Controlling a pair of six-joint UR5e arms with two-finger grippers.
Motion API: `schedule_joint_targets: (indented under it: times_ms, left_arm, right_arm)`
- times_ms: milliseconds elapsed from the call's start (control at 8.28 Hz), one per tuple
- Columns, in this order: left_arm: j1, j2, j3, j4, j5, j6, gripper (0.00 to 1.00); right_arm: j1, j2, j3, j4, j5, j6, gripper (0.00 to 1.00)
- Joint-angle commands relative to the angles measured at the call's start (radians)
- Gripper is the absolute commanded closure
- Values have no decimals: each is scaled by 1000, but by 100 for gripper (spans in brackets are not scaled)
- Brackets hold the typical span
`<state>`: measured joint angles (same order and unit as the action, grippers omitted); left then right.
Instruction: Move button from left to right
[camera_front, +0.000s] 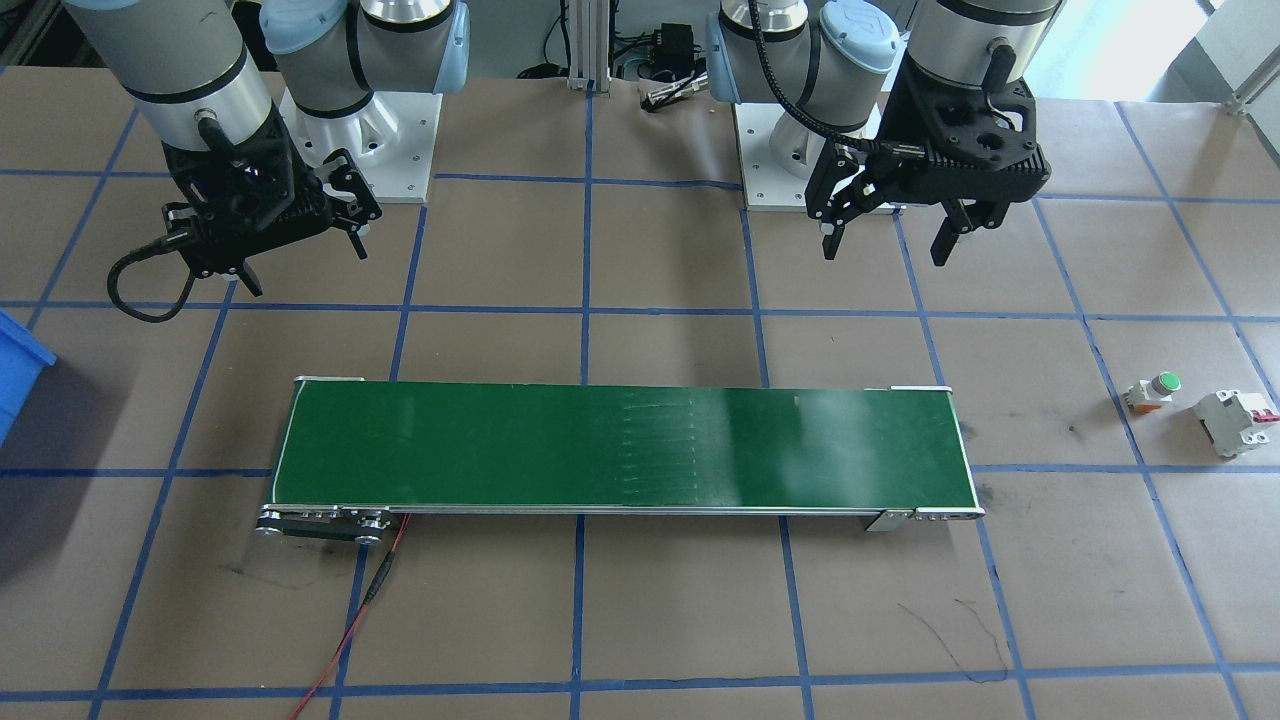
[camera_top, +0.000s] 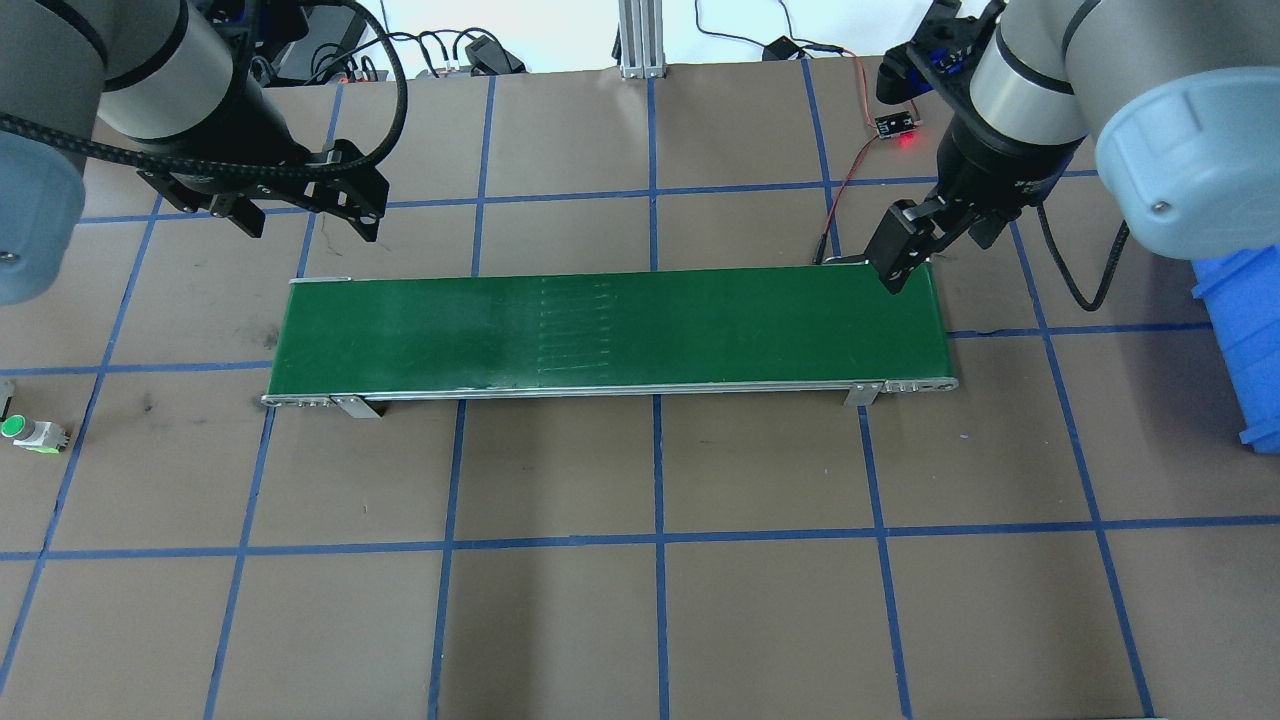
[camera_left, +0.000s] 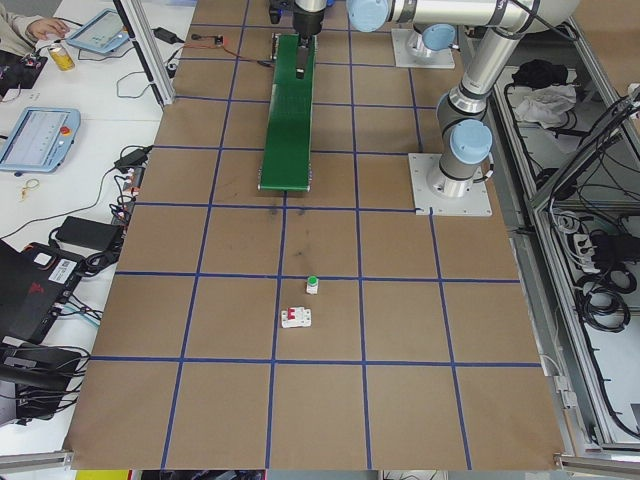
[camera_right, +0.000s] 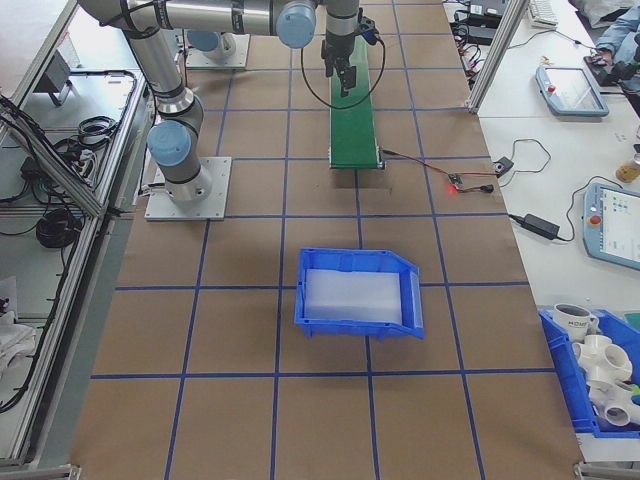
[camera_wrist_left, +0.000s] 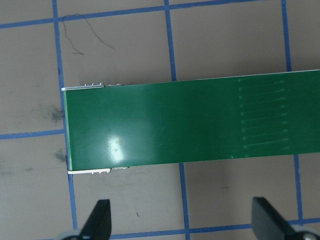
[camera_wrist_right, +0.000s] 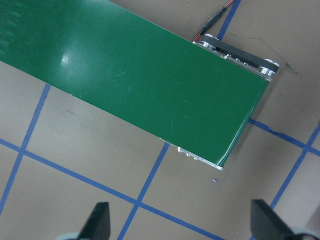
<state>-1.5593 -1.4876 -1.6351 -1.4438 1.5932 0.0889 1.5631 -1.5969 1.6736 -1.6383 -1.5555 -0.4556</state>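
The long green conveyor belt (camera_front: 620, 445) looks smooth and faintly glossy, edged by bright metal side rails (camera_front: 640, 511). Beneath it, the brown paper-like table cover (camera_front: 680, 620) is matt and scuffed (dark smudges near the belt's ends). The small push-button with a shiny green plastic cap (camera_front: 1150, 391) has a white plastic body.

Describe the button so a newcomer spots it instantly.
Find the long green conveyor belt, then look past its end on the robot's left. Two small parts lie there on the brown table; the button has the round green cap, unlike the larger white circuit breaker beside it.

One button (camera_front: 1150, 391), one circuit breaker (camera_front: 1237, 421), one green conveyor belt (camera_front: 620, 446), two blue bins (camera_right: 358, 292) (one holding white fittings).
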Motion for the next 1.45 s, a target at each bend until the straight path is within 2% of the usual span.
schedule_joint_targets:
  times_ms: [0,121,242,604,725,1087,1208,1329]
  left_arm:
    - [11,-2,10,-44,-1,12,0]
    - [25,3,12,-47,-2,35,0]
    - [82,4,9,-47,2,111,0]
    - [495,-29,-5,-35,-4,381,0]
    - [593,-69,-8,-33,-1,494,0]
    - [764,-234,-15,44,2,603,0]
    - [786,-297,-25,121,40,620,0]
    - [798,-353,-29,190,109,623,0]
  right_arm:
    - [0,0,0,0,0,0,0]
    - [0,0,0,-1,0,0,0]
    - [-2,0,0,-3,0,-2,0]
    - [0,0,0,-5,0,-3,0]
    - [0,0,0,-3,0,-3,0]
    - [-3,3,0,-6,9,-2,0]
    - [-5,3,0,-5,8,-3,0]
    - [-5,3,0,-5,6,-3,0]
